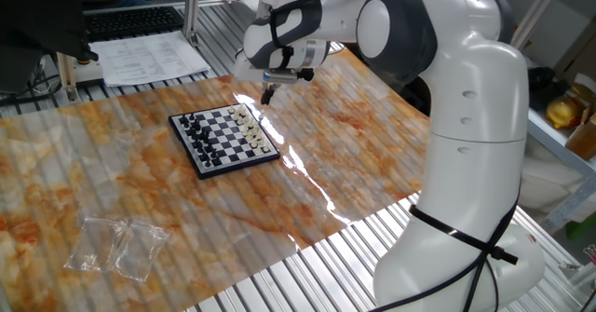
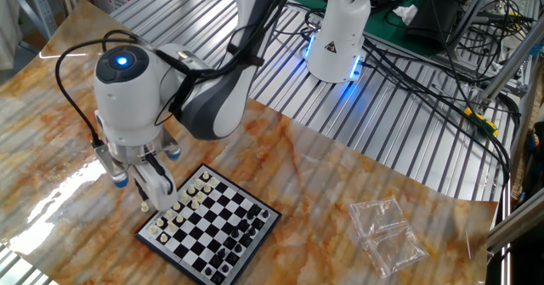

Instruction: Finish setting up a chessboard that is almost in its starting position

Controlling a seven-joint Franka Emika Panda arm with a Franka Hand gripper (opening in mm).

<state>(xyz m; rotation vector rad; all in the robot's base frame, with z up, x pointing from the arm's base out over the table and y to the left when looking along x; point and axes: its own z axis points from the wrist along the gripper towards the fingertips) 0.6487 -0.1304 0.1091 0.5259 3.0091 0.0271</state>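
The chessboard (image 1: 223, 140) is a small black-and-white chequered board with a dark frame on the marbled table cover. Black pieces line its left edge and cream pieces its right edge in one fixed view. In the other fixed view the chessboard (image 2: 208, 227) lies below the arm's wrist. My gripper (image 1: 267, 94) hangs just beyond the board's far right corner, on the cream side. In the other fixed view the gripper (image 2: 155, 193) points down beside the board's left corner. A small cream piece (image 2: 144, 207) sits on the cover just off that corner, under the fingertips. The fingers look close together; their gap is not visible.
Clear plastic bags (image 1: 116, 245) lie on the cover at the front left in one fixed view, at the front right in the other fixed view (image 2: 387, 234). Papers (image 1: 149, 56) and a keyboard (image 1: 135, 20) lie behind the cover. The arm's base (image 2: 340, 38) and cables stand on the slatted table.
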